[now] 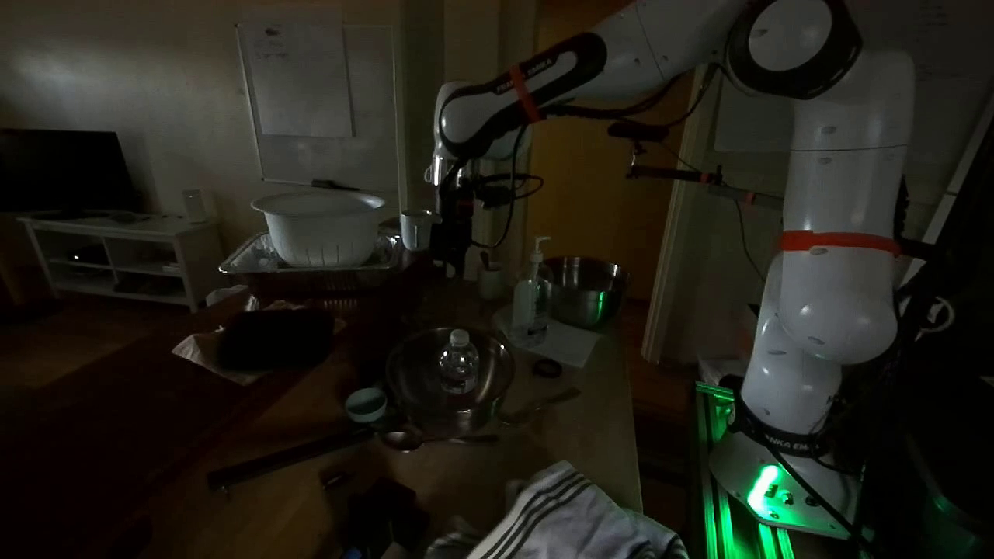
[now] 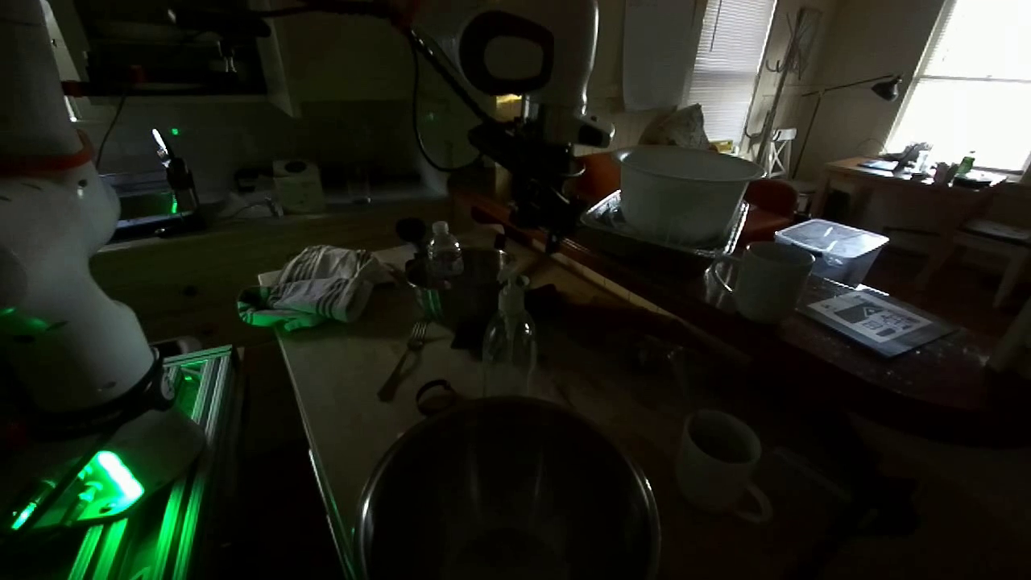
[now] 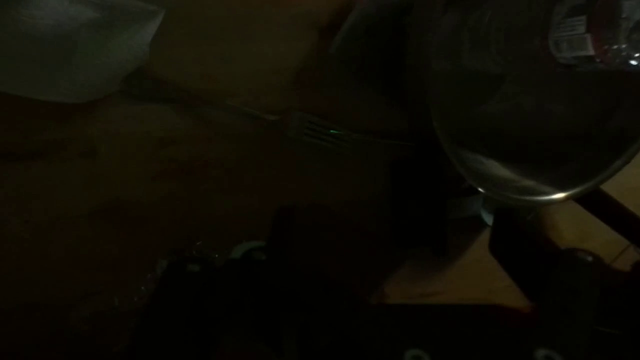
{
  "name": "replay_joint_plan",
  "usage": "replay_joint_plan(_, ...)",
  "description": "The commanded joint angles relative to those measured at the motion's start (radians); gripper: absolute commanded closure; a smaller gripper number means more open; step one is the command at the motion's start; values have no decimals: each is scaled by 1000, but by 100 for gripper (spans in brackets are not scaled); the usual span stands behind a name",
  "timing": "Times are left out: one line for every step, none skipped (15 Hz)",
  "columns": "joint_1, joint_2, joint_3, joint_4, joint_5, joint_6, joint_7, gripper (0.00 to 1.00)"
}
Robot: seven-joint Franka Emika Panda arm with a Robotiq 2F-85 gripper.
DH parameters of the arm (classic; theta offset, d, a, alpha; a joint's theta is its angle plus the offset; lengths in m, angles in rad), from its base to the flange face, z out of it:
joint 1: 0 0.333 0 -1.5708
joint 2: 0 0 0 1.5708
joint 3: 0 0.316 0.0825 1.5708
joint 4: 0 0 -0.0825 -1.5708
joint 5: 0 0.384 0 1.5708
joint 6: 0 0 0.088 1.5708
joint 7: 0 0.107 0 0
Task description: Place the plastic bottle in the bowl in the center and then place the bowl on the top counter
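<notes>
Above the table (image 1: 594, 439), the gripper (image 1: 453, 268) is hanging with its jaws spread apart. At six o'clock from it in an exterior view, the steel bowl (image 1: 491, 373) is sitting, the plastic bottle (image 1: 458, 365) standing upright inside; at four, a pump bottle (image 1: 531, 312) is standing.

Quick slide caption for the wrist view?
In dim light, a clear plastic bottle sits inside a shiny round steel bowl, metal fork nearby.

It is dim indoors. In an exterior view, a black television (image 1: 62, 171) sits on a low white stand (image 1: 155, 230) near a pale wall (image 1: 175, 70); in an exterior view, a window (image 2: 979, 89) (easily the brightest patch) glares behind a desk (image 2: 886, 180), near a lamp (image 2: 887, 86).
</notes>
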Motion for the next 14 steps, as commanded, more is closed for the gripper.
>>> replay_joint_plan(-16,30,-5,23,7,25,59,0)
replay_joint_plan(-11,28,6,5,-2,18,23,0)
replay_joint_plan(-14,31,4,10,-2,21,36,0)
replay_joint_plan(-17,31,2,15,-2,21,41,0)
replay_joint_plan(-11,22,7,6,-25,19,18,0)
replay_joint_plan(7,17,14,-16,-82,23,29,0)
replay_joint_plan(15,11,25,-33,-98,23,6,0)
replay_joint_plan(23,5,37,-55,-115,30,-8,0)
replay_joint_plan(30,-1,49,-75,-123,35,-22,0)
replay_joint_plan(37,-5,58,-87,-139,33,-24,0)
replay_joint_plan(41,-5,65,-102,-145,36,-43,0)
replay_joint_plan(45,-3,71,-110,-158,39,-51,0)
replay_joint_plan(51,8,74,-123,-181,59,-45,0)
replay_joint_plan(56,20,75,-131,-207,71,-37,0)
